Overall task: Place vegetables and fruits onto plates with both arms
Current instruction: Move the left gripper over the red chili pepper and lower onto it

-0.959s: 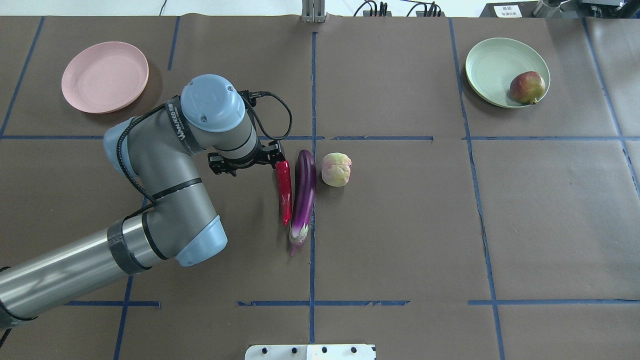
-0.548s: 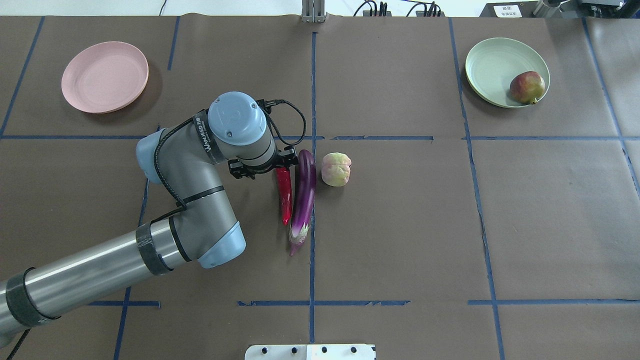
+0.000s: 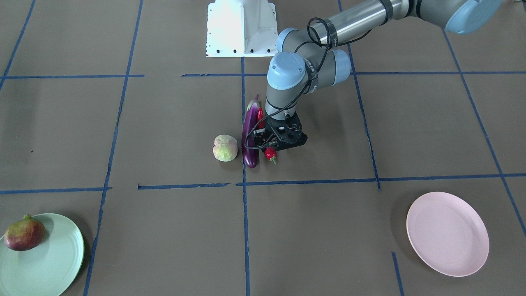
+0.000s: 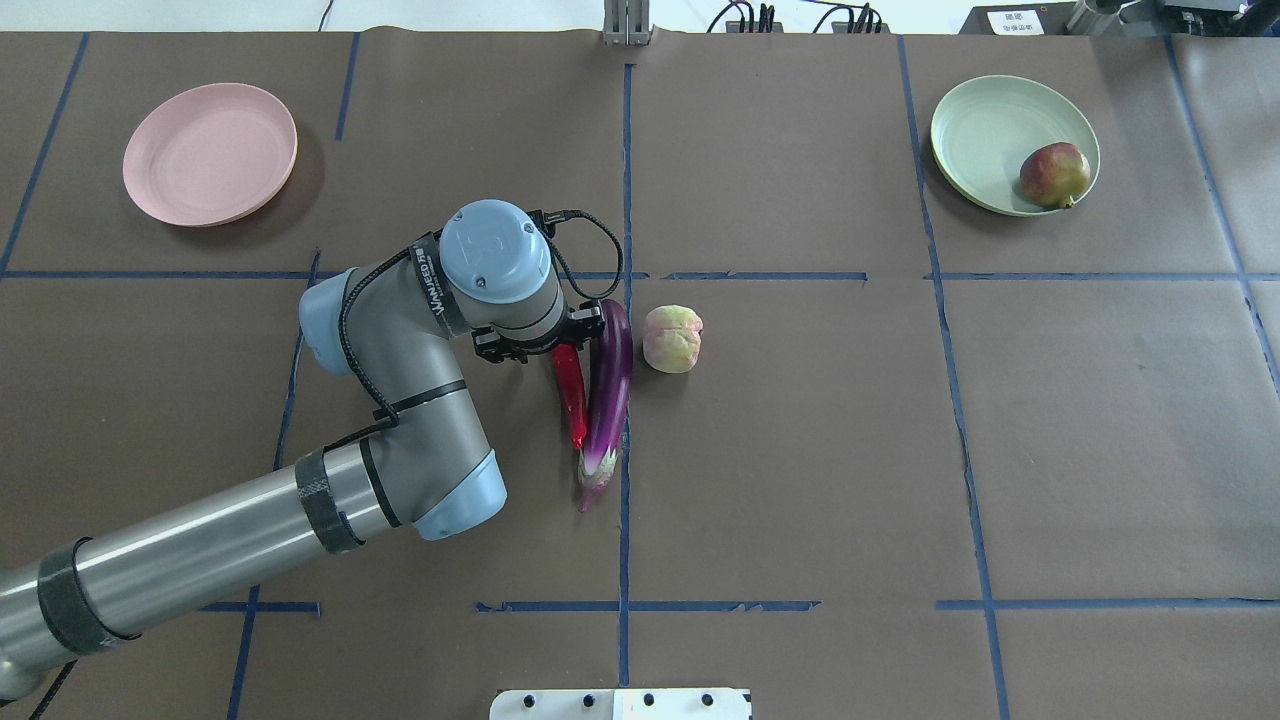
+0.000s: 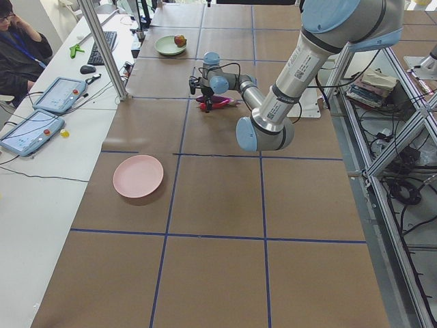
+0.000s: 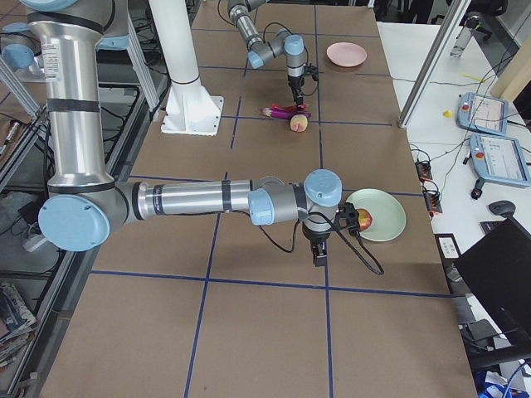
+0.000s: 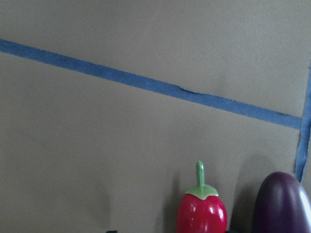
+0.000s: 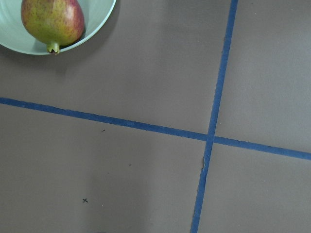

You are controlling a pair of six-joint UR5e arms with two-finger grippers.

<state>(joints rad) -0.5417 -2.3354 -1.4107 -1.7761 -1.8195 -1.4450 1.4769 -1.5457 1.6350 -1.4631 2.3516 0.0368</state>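
Note:
My left gripper (image 3: 274, 144) hangs low over the stem end of the red chili pepper (image 4: 571, 395), jaws open on either side of it. The purple eggplant (image 4: 610, 385) lies right beside the chili, and the pale peach-like fruit (image 4: 673, 339) sits just beyond it. The dark red fruit (image 4: 1054, 174) rests on the mint green plate (image 4: 985, 130) at the far right. Nothing lies on the pink plate (image 4: 209, 153) at the far left. My right gripper (image 6: 320, 259) hovers over the table near the green plate; it is open.
Blue tape lines divide the brown table cover. The white base block (image 3: 242, 28) stands at the robot's side of the table. A person (image 5: 17, 41) sits by control tablets (image 5: 31, 130) on the side bench.
My left arm has swung right towards the chili and eggplant, bringing its gripper over the chili's stem end. The fruits, vegetables and plates have not moved.

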